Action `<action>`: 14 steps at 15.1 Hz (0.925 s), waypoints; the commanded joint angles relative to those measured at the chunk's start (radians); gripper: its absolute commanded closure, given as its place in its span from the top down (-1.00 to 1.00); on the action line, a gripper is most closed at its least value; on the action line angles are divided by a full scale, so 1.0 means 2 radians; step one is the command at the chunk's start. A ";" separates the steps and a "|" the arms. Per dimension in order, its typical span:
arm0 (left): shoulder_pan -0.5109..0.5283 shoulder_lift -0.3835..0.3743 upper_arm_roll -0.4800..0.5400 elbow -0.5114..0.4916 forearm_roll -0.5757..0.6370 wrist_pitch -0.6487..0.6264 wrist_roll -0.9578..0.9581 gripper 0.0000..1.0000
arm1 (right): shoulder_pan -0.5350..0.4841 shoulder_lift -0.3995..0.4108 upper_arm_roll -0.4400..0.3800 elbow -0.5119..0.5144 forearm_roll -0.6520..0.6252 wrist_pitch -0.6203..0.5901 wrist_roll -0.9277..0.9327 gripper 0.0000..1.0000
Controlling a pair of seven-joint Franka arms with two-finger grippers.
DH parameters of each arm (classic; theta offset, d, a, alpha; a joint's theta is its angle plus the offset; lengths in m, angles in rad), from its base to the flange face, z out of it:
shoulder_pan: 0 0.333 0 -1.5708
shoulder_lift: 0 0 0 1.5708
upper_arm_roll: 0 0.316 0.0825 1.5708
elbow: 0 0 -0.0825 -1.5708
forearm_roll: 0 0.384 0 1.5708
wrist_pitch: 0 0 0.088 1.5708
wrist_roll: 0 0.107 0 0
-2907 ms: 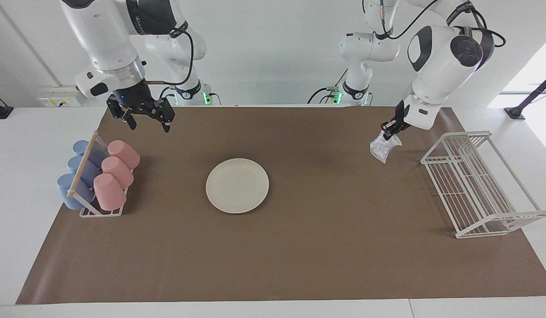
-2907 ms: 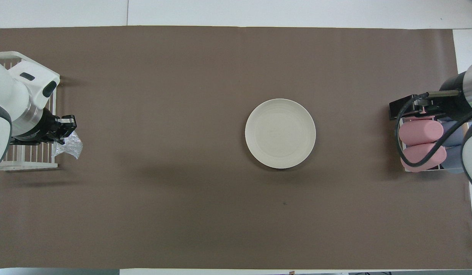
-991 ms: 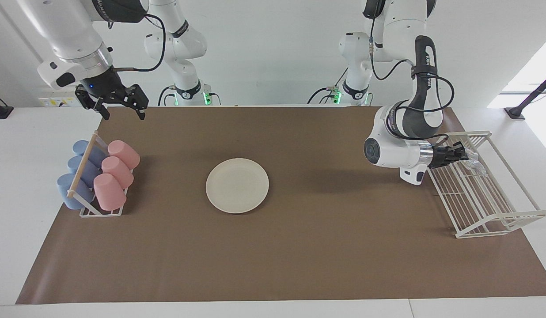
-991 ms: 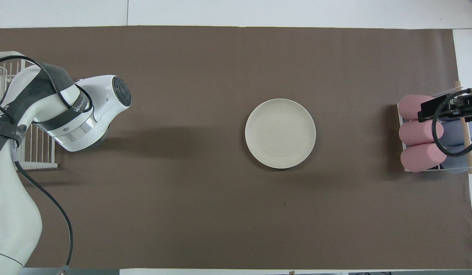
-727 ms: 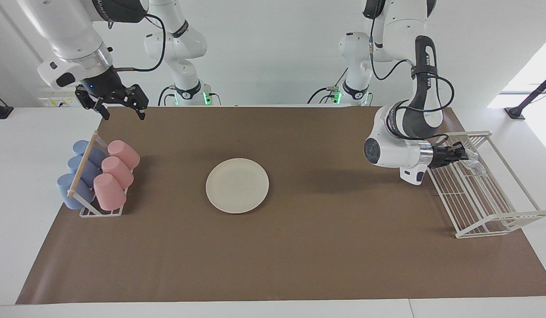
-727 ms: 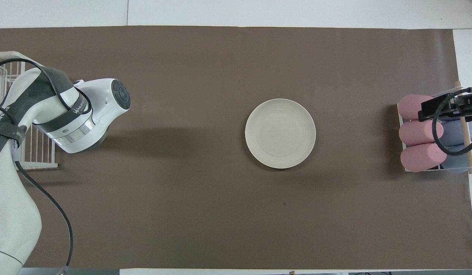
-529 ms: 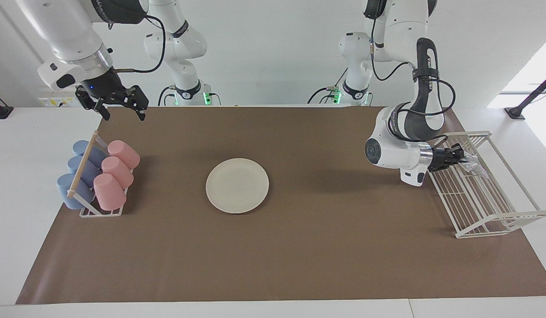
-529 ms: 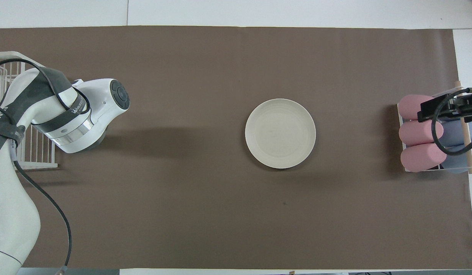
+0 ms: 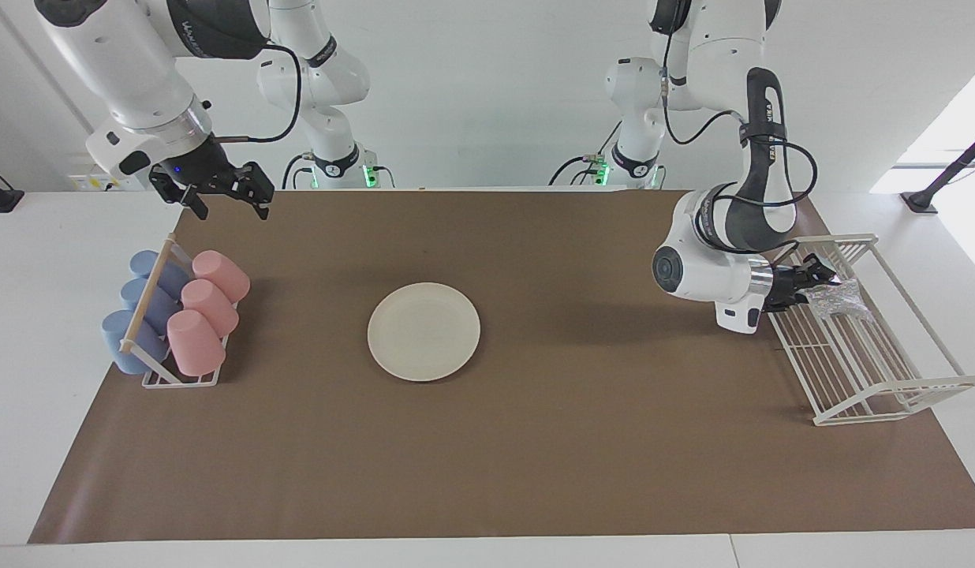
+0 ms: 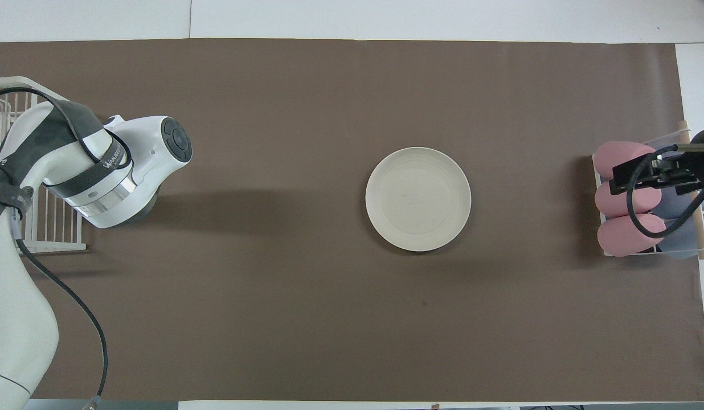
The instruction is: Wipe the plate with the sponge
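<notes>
Left hand [image 9: 817, 280] first: it lies level at the robot-side end of the one white wire rack [image 9: 874, 371], which stands at the left arm's end of the counter. I cannot tell whether the fingers of this hand are apart or together. The single sponge [image 9: 838, 297], a silvery crumpled pad, sits inside the rack on its wires, just beside the tip of that hand; I cannot tell whether the two touch. From overhead the arm's own body covers both the hand and the sponge, and only a part of the rack [image 10: 44, 228] shows.

My right hand [image 9: 229, 207] hangs in the air with its two fingers plainly apart and nothing between them. It is over the corner of the counter at the right arm's end, next to the robots' edge. From overhead that hand [image 10: 651, 173] appears above the cups.

One plate [image 9: 423, 331] lies flat near the middle of the counter, on the brown mat [image 9: 535, 442], well apart from both hands; it is bare from above too [image 10: 418, 199].

At the right arm's end stands one cup holder [image 9: 180, 379]. I count six cups lying tilted in it: three pink cups [image 9: 207, 308] on the side toward the plate and three blue cups [image 9: 140, 304] on the side toward the counter's end edge.
</notes>
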 commanded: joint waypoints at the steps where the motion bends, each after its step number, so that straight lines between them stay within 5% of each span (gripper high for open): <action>1: 0.004 -0.008 0.000 0.005 -0.024 0.015 -0.005 1.00 | 0.003 -0.015 -0.002 -0.016 0.007 0.012 0.009 1.00; 7: 0.021 -0.044 0.001 0.095 -0.198 0.009 0.016 1.00 | 0.004 -0.018 0.005 -0.014 0.007 0.010 0.011 1.00; 14: 0.054 -0.127 0.009 0.118 -0.363 0.013 0.072 1.00 | 0.004 -0.020 0.005 -0.017 0.007 0.009 0.013 1.00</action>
